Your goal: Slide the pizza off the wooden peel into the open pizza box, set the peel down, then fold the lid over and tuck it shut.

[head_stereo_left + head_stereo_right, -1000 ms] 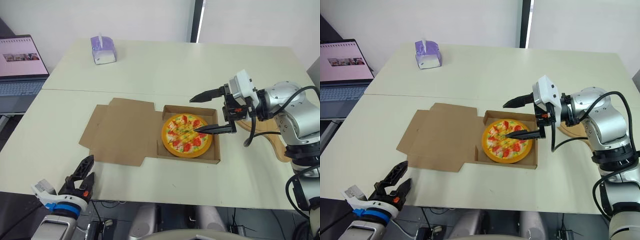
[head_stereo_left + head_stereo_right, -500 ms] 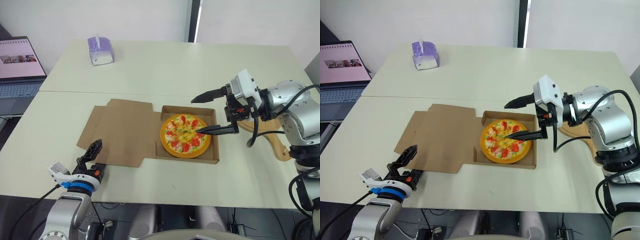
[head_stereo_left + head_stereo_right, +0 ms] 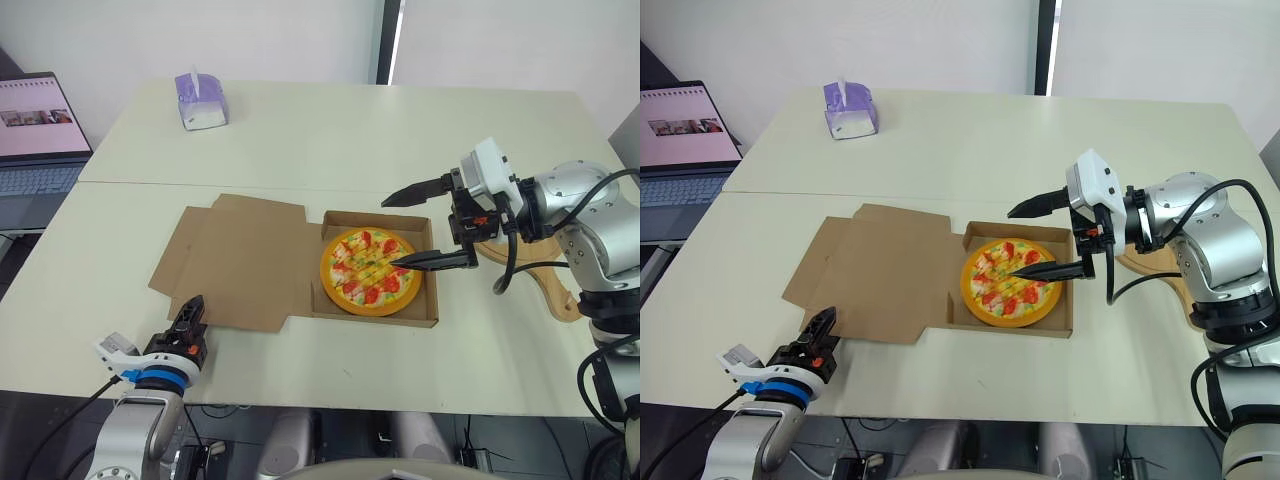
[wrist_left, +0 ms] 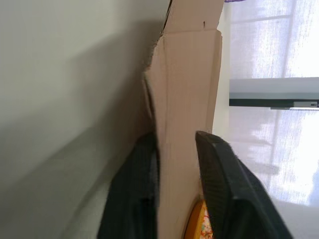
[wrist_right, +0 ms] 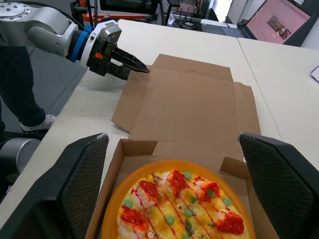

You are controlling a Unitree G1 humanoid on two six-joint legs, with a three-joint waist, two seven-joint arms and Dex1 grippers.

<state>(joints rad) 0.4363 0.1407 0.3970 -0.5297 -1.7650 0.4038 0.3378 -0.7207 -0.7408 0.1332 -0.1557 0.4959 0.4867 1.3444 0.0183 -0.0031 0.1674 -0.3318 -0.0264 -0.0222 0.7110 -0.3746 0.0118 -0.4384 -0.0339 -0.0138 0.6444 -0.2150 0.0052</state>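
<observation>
Pale cream worktop (image 3: 300,140) fills the frame under a white wall, with a seam running across it. At frame centre the plain brown cardboard pizza box (image 3: 375,317) lies open, and its lid (image 3: 245,260) is spread flat toward the left. The pizza (image 3: 371,271) sits inside the box: orange rim, yellow top, red slices, green flecks. The wooden peel (image 3: 553,290) rests on the worktop at right, partly behind the arm. The left end effector (image 3: 193,312) at lower left is closing on the lid's near edge. The right end effector (image 3: 388,234) is spread wide and empty above the box's right side. At upper left are a purple tissue box (image 3: 202,103) and a laptop (image 3: 35,120) whose pink screen has text too small to read.
</observation>
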